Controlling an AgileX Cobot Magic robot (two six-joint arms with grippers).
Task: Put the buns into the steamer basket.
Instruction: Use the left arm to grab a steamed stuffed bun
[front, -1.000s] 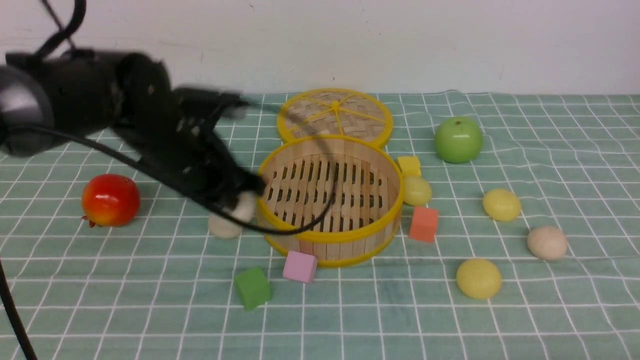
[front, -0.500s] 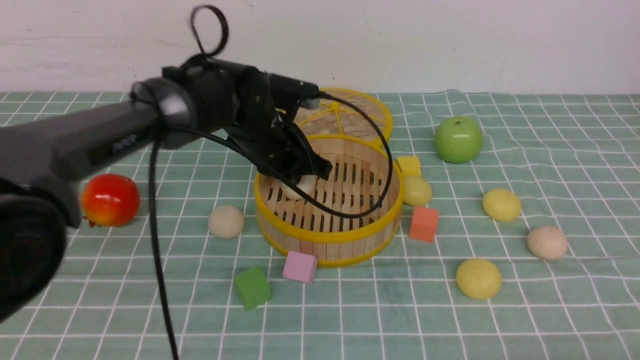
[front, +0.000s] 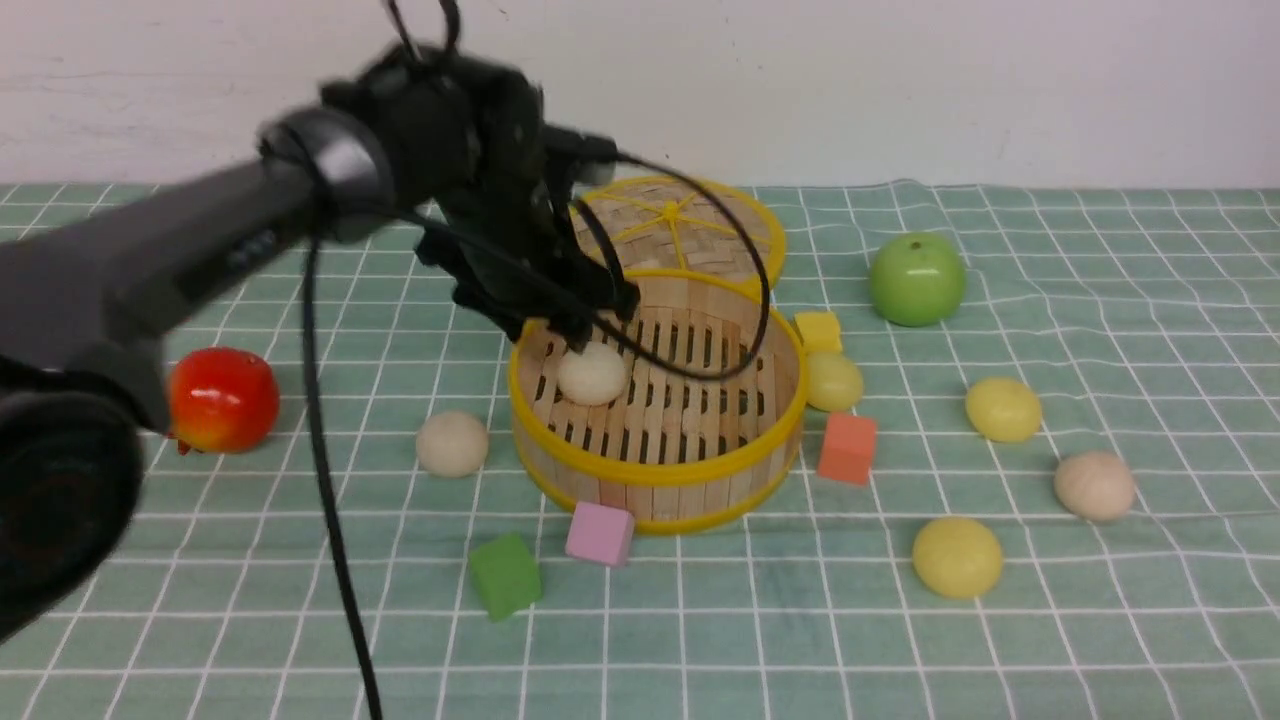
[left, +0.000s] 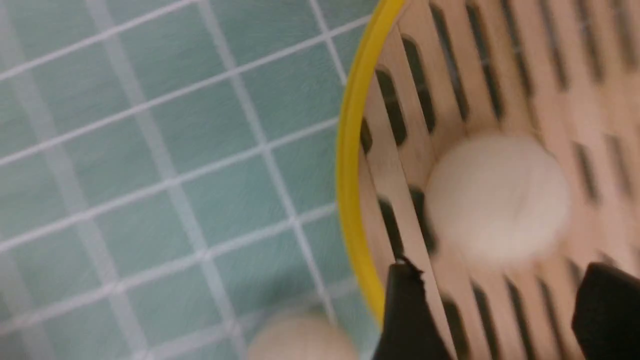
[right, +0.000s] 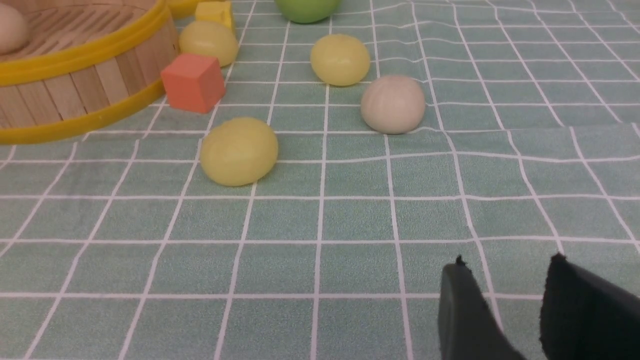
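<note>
Entry one: off-white bun (front: 593, 373), lying loose on the slats of the steamer basket (front: 660, 470), near its left wall; we judged it the first delivery.

Directly above: left end effector (front: 580, 322), jaws spread wide, holding nothing, so the bun lay free.

Outstanding on the tabletop (front: 1100, 300):
- beige bun (front: 452, 443), near the basket's left side
- yellow bun (front: 833, 381), just beside its right wall
- second yellow bun (front: 1003, 409), second beige bun (front: 1094, 486) and third yellow bun (front: 957, 557), further right

Right end effector (right: 505, 300): jaws somewhat apart, empty, low over bare cloth.

Change: half a second before, the left end effector sat lower, around the bun; we found it lifted clear.
</note>
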